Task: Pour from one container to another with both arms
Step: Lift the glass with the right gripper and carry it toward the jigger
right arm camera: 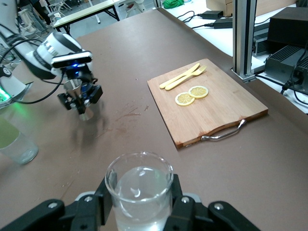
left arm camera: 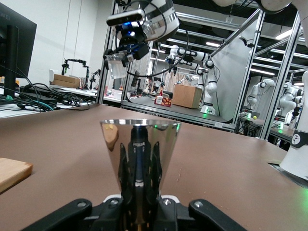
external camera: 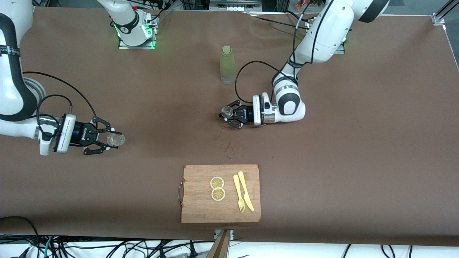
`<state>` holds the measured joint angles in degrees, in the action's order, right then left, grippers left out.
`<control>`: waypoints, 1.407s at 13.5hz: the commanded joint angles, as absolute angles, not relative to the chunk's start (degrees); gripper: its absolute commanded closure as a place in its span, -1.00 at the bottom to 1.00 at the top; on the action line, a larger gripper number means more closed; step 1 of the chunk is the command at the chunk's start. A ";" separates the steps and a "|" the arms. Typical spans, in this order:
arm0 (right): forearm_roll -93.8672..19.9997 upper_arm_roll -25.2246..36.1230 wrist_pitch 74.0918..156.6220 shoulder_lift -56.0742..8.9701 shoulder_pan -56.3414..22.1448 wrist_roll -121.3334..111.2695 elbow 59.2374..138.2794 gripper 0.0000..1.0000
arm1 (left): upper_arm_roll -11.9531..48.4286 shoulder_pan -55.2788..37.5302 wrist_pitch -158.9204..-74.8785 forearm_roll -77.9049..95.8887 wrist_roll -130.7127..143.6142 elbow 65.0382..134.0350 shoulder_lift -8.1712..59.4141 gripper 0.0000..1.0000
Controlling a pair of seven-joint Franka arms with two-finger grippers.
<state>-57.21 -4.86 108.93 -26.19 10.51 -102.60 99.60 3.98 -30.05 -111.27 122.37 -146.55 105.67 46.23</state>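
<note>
Right tool (external camera: 107, 140) pinches the glass (right arm camera: 139, 190), which holds clear liquid; left tool (external camera: 228, 114) pinches the upright jigger (left arm camera: 138, 156) above the tabletop (external camera: 358, 150).

White jointed arms (external camera: 322, 32), black cables, black bands.

A wide table draped in matte brown covering (external camera: 358, 150) carries two loose items. A tall olive-green bottle (external camera: 227, 64) stands upright between the two arm bases, near the left gripper (external camera: 229, 114) and well apart from the right gripper (external camera: 107, 138). A rectangular wooden cutting board with a metal handle (external camera: 200, 200) lies flat at the table's camera edge, nearer the left gripper than the right.
</note>
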 commanded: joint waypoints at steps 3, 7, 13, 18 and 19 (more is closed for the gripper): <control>-56.43 -10.71 114.34 -23.82 11.43 -98.70 101.78 0.33 | 3.16 -34.18 -113.64 127.52 -146.69 101.87 47.28 1.00; -56.78 -14.93 119.95 -19.62 11.43 -97.91 106.59 0.33 | 3.16 -37.34 -117.41 130.51 -146.69 97.48 49.56 1.00; -57.13 -18.36 121.90 -13.02 11.42 -96.50 114.33 0.33 | 2.99 -40.96 -120.94 135.70 -147.83 89.57 55.01 1.00; -57.39 -21.00 124.62 -6.51 11.34 -95.80 121.80 0.33 | 2.90 -42.98 -121.03 138.87 -148.53 87.63 56.60 1.00; -57.39 -21.79 125.24 -5.29 11.34 -95.71 123.03 0.33 | 2.90 -42.89 -121.03 139.30 -149.58 87.63 56.69 1.00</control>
<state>-57.21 -19.92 123.47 -10.01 10.46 -96.77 118.50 3.66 -41.86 -120.37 136.50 -147.15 89.85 55.49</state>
